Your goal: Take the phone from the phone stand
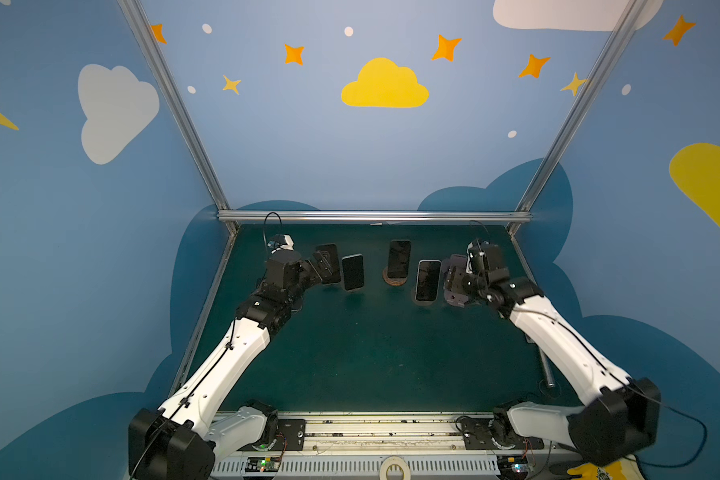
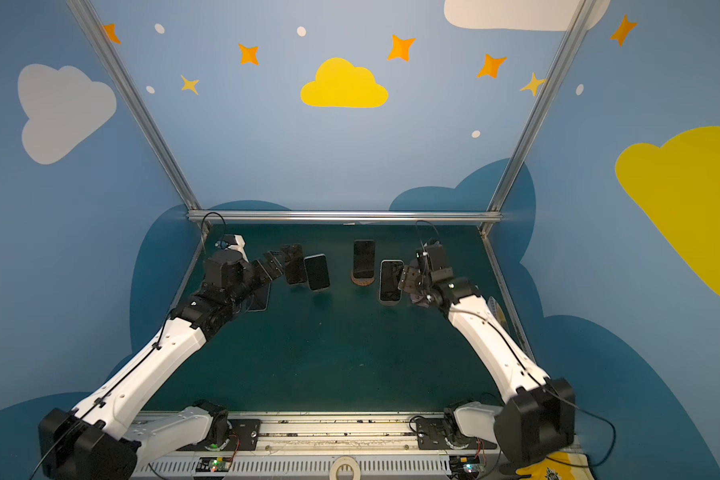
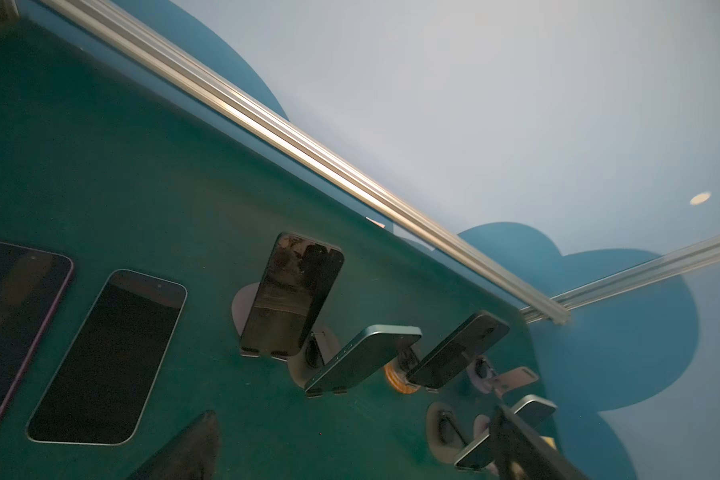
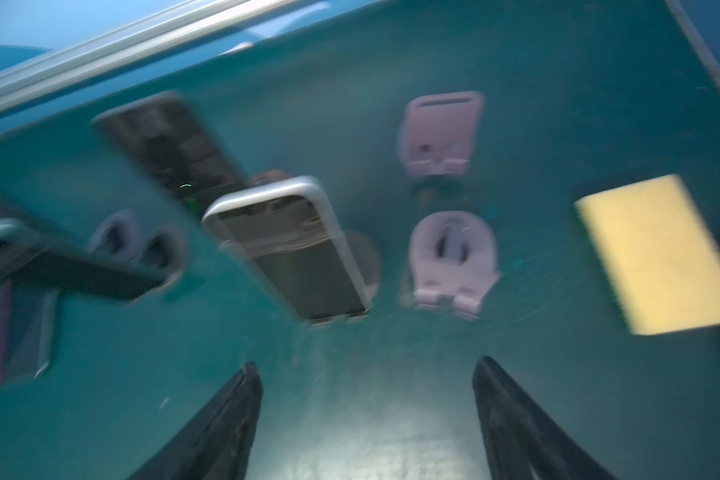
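On the green table, left gripper and right gripper both stand apart, holding nothing. Two flat phones are already off, two lilac stands bare. Four more wait propped, the silver-edged phone nearest the right gripper; I judge roughly half remains

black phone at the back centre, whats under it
A round orange-brown stand base shows beneath the upright black phone; whatever props it up is covered by the phone itself.

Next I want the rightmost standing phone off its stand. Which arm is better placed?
Right. The right gripper is open, empty and close beside that phone; the left gripper, also open, sits at the far end of the row by the leftmost phone.
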`<action>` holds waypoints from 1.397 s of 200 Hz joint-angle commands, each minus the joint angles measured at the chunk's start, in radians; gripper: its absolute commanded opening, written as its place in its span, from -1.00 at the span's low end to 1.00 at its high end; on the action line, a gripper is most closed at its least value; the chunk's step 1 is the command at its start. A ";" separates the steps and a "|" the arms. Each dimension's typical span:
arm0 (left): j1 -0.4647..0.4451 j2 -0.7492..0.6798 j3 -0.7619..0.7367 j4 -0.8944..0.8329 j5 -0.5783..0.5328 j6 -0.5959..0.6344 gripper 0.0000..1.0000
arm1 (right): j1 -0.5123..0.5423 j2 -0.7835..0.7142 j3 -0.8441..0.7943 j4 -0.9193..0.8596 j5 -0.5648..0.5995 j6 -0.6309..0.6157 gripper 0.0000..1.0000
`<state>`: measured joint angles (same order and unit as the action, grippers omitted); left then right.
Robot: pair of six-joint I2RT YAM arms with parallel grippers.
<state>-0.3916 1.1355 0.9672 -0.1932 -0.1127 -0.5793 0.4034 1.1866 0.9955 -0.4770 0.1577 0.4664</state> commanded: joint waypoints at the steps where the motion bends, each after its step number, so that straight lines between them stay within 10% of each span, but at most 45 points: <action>1: -0.086 0.031 0.039 -0.085 -0.182 0.090 1.00 | 0.006 -0.096 -0.188 0.262 -0.042 -0.025 0.62; 50: -0.254 0.278 0.228 -0.233 -0.354 0.067 1.00 | 0.015 -0.179 -0.242 0.310 -0.022 -0.014 0.62; 129: -0.280 0.646 0.554 -0.435 -0.410 -0.007 1.00 | -0.012 -0.280 -0.298 0.306 0.060 0.024 0.63; 279: -0.234 0.843 0.629 -0.278 -0.428 0.078 0.98 | -0.012 -0.275 -0.317 0.330 0.059 0.022 0.62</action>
<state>-0.6327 1.9572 1.5822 -0.5205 -0.5308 -0.5270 0.3916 0.9169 0.6907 -0.1726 0.2089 0.4931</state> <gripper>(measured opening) 0.991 0.813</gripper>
